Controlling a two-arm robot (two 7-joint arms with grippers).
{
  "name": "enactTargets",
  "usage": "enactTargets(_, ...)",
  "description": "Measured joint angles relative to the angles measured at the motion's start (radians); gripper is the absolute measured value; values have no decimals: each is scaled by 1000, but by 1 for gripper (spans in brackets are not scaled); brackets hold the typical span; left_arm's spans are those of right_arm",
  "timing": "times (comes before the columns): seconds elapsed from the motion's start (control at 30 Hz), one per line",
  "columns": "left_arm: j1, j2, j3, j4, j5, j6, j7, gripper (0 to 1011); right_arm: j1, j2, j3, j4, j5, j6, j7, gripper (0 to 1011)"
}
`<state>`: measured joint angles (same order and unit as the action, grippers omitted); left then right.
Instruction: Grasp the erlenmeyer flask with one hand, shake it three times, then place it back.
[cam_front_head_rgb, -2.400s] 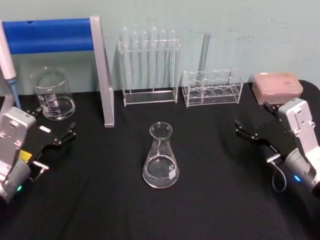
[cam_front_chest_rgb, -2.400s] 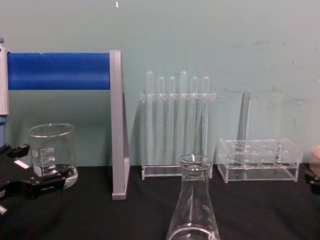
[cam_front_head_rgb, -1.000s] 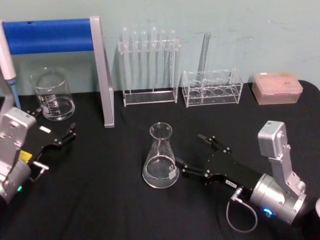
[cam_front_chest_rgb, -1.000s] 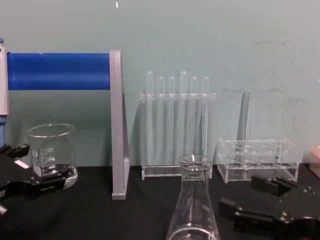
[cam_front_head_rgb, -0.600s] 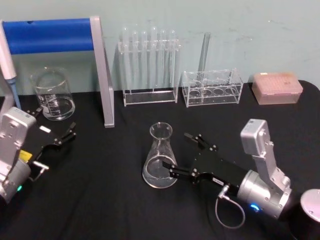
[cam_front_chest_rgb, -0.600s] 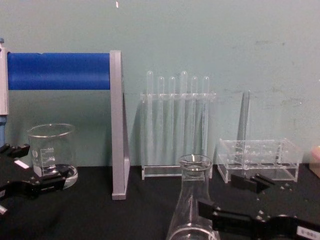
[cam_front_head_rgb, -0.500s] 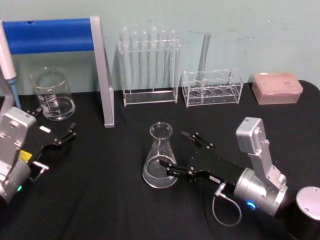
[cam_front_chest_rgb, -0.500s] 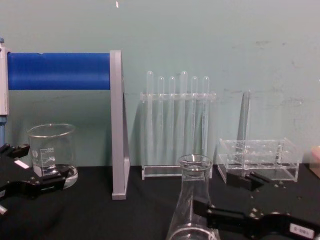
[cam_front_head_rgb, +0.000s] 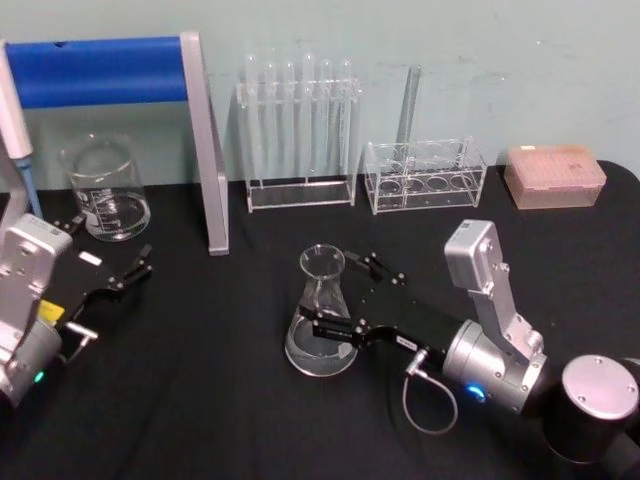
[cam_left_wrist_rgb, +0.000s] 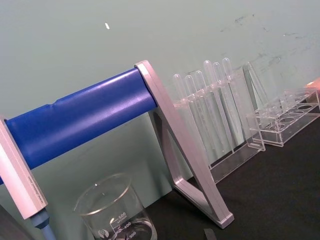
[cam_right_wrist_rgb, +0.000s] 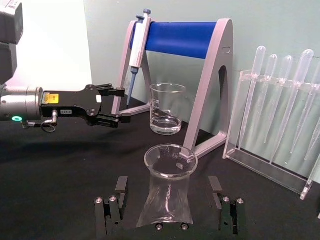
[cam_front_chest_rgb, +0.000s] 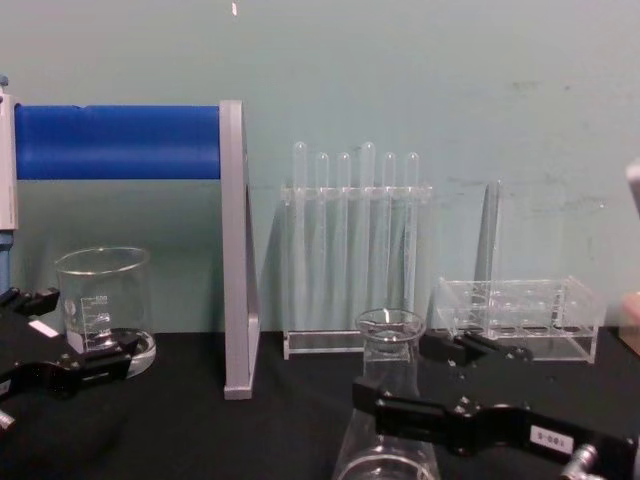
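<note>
Clear upright erlenmeyer flask (cam_front_head_rgb: 322, 320), flared rim, inside spread right claw (cam_front_head_rgb: 340, 292); spread left claw (cam_front_head_rgb: 112, 242) aside.

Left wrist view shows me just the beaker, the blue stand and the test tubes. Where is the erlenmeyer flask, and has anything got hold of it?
Observer: The erlenmeyer flask stands upright at the middle of the black table, in front of the test tube rack.
Operator: Is a gripper near it?
Observer: The right gripper has one finger on each side of the flask. Its jaws are open, and the right wrist view shows gaps to the glass.
Operator: And the left one?
Observer: The left gripper sits open near the beaker, well apart from the flask.
</note>
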<state>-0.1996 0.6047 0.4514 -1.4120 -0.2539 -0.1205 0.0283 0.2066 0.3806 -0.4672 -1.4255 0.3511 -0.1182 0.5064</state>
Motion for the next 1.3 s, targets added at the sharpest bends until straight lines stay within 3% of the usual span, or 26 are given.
enactTargets(0.73, 0, 0, 0, 0, 0, 0, 0, 1001, 44, -54, 3, 68, -1, -5, 9, 1000)
enactTargets(1.3, 0, 0, 0, 0, 0, 0, 0, 1001, 46, -58, 2, 71, 0, -7, 10, 1000)
